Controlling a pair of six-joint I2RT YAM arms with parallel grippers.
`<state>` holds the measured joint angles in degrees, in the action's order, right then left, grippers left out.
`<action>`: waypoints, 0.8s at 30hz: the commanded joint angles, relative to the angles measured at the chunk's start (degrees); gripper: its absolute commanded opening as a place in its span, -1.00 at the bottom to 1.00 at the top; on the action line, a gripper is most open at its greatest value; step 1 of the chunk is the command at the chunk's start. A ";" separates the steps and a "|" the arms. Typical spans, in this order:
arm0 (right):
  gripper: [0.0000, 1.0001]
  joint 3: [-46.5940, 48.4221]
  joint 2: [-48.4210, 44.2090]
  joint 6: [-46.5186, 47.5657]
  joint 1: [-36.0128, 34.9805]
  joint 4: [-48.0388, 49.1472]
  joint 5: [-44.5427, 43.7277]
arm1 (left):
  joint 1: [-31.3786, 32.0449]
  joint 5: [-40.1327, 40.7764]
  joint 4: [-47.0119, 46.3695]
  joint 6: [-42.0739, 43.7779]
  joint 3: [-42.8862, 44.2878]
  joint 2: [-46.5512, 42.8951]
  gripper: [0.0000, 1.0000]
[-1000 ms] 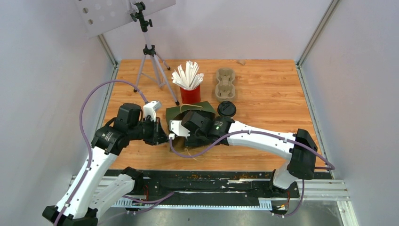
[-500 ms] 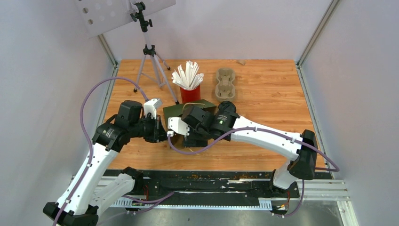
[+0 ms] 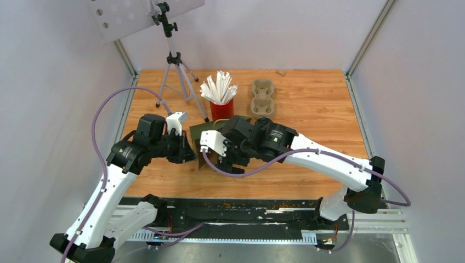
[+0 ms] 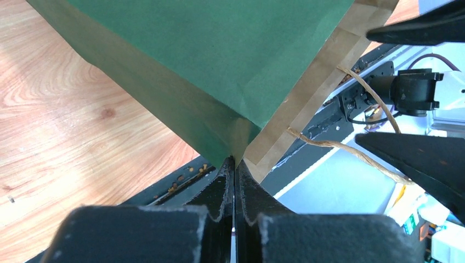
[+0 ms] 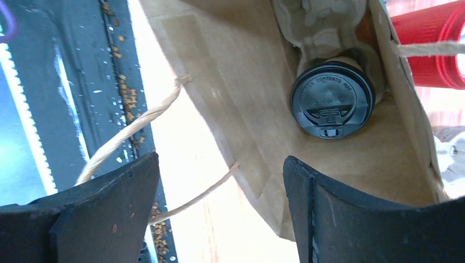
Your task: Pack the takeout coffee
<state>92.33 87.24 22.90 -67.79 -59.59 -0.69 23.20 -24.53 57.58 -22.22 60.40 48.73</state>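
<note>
A green paper bag [image 3: 198, 133] stands mid-table, with its brown inside showing in the right wrist view. One takeout coffee [image 5: 332, 101], a cup with a black lid, sits deep in the bag, in a pulp tray [image 5: 318, 19]. My left gripper [image 4: 234, 164] is shut on the bag's near corner [image 4: 238, 139]. Over the bag's mouth my right gripper [image 5: 219, 164] hangs open, holding nothing, with a twine handle [image 5: 129, 134] lying between its fingers. A sliver of a second black lid [image 3: 264, 120] shows behind my right wrist.
A red cup of white straws [image 3: 221, 107] stands just behind the bag. A beige pulp tray [image 3: 263, 97] lies beyond it to the right, and a tripod [image 3: 175, 76] stands at the far left. The black base rail [image 3: 247, 211] runs along the near edge.
My right gripper has risen over the bag, and its arm now covers most of the lid on the table. The left gripper still pinches the bag.
</note>
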 commanded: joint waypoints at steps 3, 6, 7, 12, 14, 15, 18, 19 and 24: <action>0.67 2.63 -4.01 -5.25 0.33 -0.43 7.21 | -0.15 1.94 -0.67 -0.09 1.64 -0.14 -1.00; 0.66 2.22 -4.11 -6.06 0.75 -1.61 7.14 | -0.17 1.44 -1.34 -0.02 2.35 -0.13 -1.00; 0.65 1.93 -4.49 -6.17 0.83 -1.67 6.77 | -0.15 1.47 -1.44 -0.02 2.58 -0.20 -1.00; 0.65 3.45 -7.70 -7.86 2.73 -0.27 7.29 | -0.17 2.45 -0.99 0.48 3.69 0.28 -1.00; 0.65 5.14 -8.41 -8.63 4.18 0.06 8.04 | -0.17 3.00 -0.90 0.66 3.78 0.24 -1.00; 0.65 6.06 -8.69 -9.09 4.91 0.18 7.95 | -0.17 3.30 -0.89 0.87 3.84 0.18 -1.00; 0.64 7.38 -10.26 -10.53 7.12 2.26 7.18 | -0.15 4.26 -0.29 1.61 4.42 0.53 -1.00; 0.64 7.11 -11.04 -11.09 8.02 3.45 7.41 | -0.15 4.53 -0.05 1.83 4.56 0.65 -1.00; 0.65 6.74 -12.61 -14.70 14.38 7.63 6.96 | -0.17 5.43 0.69 2.09 5.72 1.13 -1.00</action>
<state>97.14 76.18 12.58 -57.65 -57.30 6.39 23.20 -20.32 58.33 -21.50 63.05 49.65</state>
